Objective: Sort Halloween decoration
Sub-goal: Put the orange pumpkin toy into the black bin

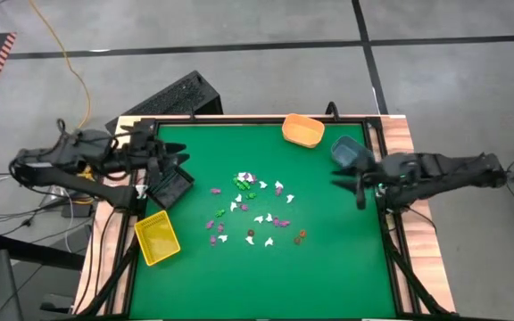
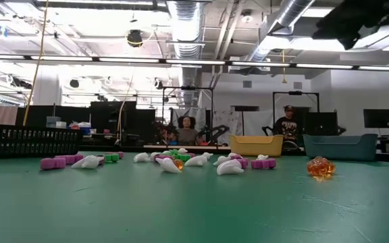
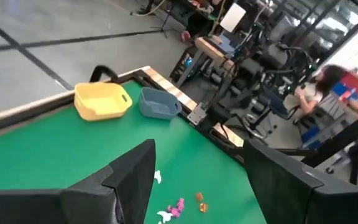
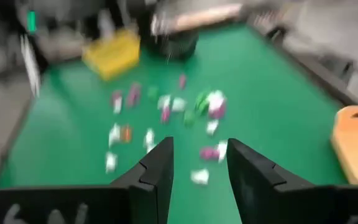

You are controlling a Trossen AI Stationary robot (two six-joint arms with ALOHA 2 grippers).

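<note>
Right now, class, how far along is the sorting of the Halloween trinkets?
Nothing looks sorted: the tiny white, purple, green and orange trinkets all lie mid-table. The left gripper waits, jaws open, by the black basket; the right gripper is moving, empty, jaws open, beside the blue bin. All the sorting remains.

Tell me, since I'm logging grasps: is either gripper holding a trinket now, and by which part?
Nothing is held. The left gripper and right gripper both are open and empty, away from the Halloween decoration.

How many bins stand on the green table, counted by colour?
Orange bin: 1
Blue bin: 1
Black bin: 1
Yellow bin: 1
Total: 4
</note>
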